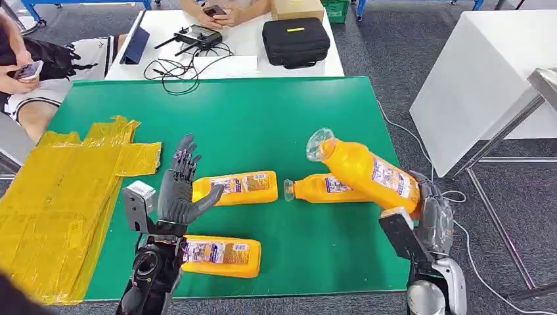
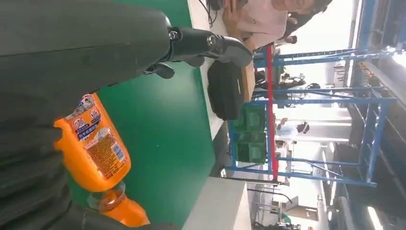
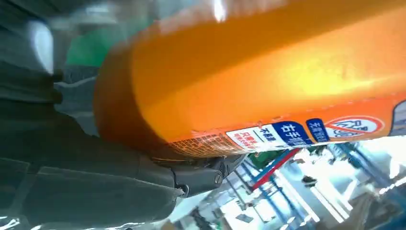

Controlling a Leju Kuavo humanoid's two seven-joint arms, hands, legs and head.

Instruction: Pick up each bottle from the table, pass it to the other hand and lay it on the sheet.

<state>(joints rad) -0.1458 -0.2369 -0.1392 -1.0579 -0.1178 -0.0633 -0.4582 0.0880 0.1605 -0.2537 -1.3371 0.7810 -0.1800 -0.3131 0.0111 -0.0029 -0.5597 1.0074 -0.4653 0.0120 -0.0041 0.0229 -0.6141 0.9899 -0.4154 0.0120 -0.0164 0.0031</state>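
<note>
My right hand point(image 1: 433, 210) grips an orange bottle point(image 1: 364, 169) by its base and holds it tilted above the green table point(image 1: 263, 118), its clear cap toward the middle; the same bottle point(image 3: 268, 81) looms close in the right wrist view. My left hand point(image 1: 182, 190) is raised over the table with fingers spread and nothing in it. Three more orange bottles lie on the table: one point(image 1: 243, 188) just right of the left hand, one point(image 1: 322, 188) under the held bottle, one point(image 1: 220, 254) near the front edge. The yellow sheet point(image 1: 59, 197) covers the table's left side.
Behind the green table stands a white table point(image 1: 249, 42) with a black case point(image 1: 295, 41), cables and a controller. People sit at its far side and at the left. A white table point(image 1: 486, 85) stands to the right.
</note>
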